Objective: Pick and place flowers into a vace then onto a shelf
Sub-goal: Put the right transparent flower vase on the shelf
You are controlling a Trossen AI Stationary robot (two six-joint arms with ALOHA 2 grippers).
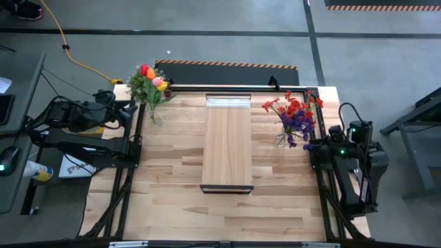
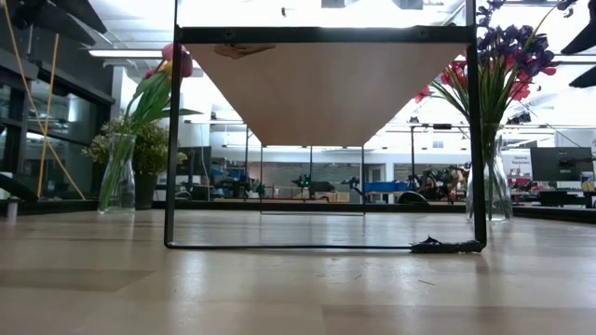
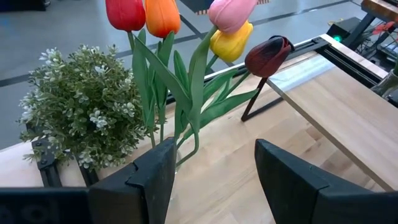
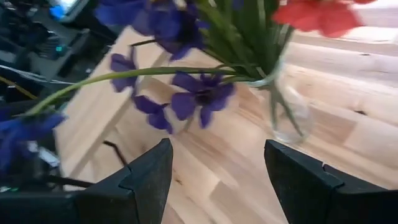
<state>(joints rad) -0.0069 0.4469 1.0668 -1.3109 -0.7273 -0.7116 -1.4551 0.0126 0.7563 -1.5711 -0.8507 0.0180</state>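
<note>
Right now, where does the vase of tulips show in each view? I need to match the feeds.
High view: tulip vase far left of the table, left of the shelf.
Low view: at left, outside the shelf's frame.
Left wrist view: tulips centre, above the open left gripper.
Right wrist view: not in it.
Shared landmark: the shelf.

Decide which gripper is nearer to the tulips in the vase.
Left. The left gripper sits open just beside the tulips at the table's left edge. The right gripper, also open, is across the table beyond the shelf, by the red and purple flowers.
</note>
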